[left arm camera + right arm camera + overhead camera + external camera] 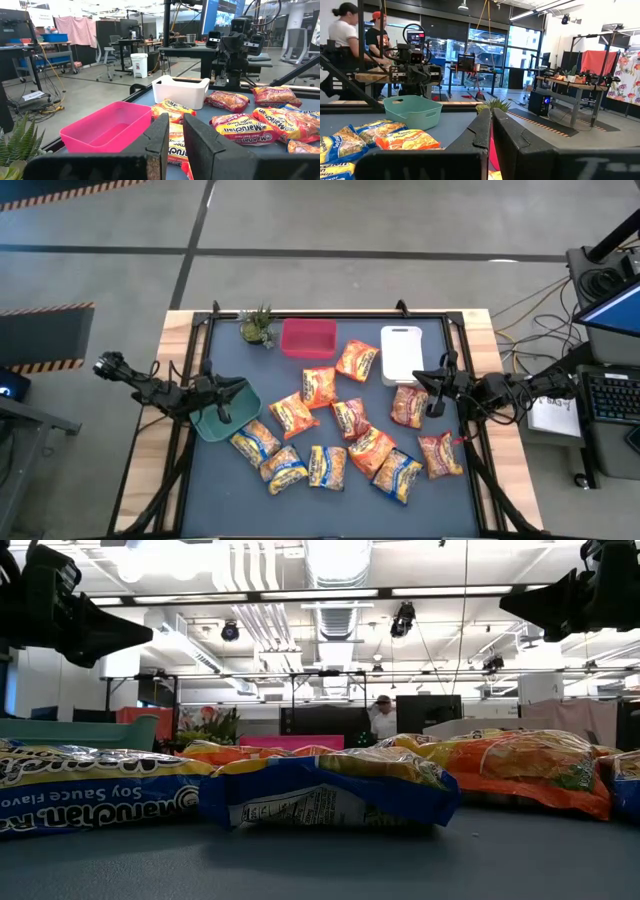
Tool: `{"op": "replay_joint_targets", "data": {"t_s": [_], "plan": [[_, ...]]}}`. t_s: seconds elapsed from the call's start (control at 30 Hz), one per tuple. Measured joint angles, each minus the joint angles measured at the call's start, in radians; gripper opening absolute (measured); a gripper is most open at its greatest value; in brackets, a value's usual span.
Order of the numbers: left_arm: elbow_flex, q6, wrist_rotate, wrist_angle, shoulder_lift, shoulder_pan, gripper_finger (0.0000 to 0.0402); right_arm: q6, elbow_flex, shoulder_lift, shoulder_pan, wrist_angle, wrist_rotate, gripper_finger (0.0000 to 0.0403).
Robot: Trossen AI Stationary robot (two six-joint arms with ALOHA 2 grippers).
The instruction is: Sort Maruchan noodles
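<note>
While our two arms hover at the tabletop's [460,500] sides, Maruchan noodles [345,435] lie scattered mid-mat, crinkly flat packets, orange, red, yellow-and-blue, our left fingers [165,137] nearly together holding nothing, right fingers [480,131] pressed together, empty.

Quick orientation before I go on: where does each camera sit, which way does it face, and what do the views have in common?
High: overhead, straight down; both arms, left hand over teal bin, right hand.
Low: tabletop level, across noodle packets; both arms overhead.
Left wrist: past its fingers toward pink bin, white bin, the other arm.
Right wrist: past its shut fingers toward the teal bin.
Shared: wrist views face each other.
</note>
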Motion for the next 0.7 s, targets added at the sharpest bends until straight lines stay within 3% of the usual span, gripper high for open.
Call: {"op": "replay_joint_targets", "data": {"t_s": [0.13, 0.3, 0.53, 0.7], "plan": [[0.0, -0.006, 0.0, 0.045, 0.0, 0.0, 0.0039, 0.0, 0.0, 0.0, 0.0, 0.0, 0.0, 0.0009], [0.0, -0.068, 0.0, 0.247, 0.0, 0.0, 0.0039, 0.022, 0.0, 0.0, 0.0, 0.0, 0.0, 0.0009], [0.0, -0.079, 0.0, 0.584, 0.0, 0.0, 0.0039, 0.443, 0.0, 0.0, 0.0, 0.017, 0.001, 0.0009], [0.0, -0.127, -0.004, 0.605, 0.0, 0.002, 0.0039, 0.582, 0.0, 0.0, 0.0, 0.016, 0.002, 0.0009]]}}
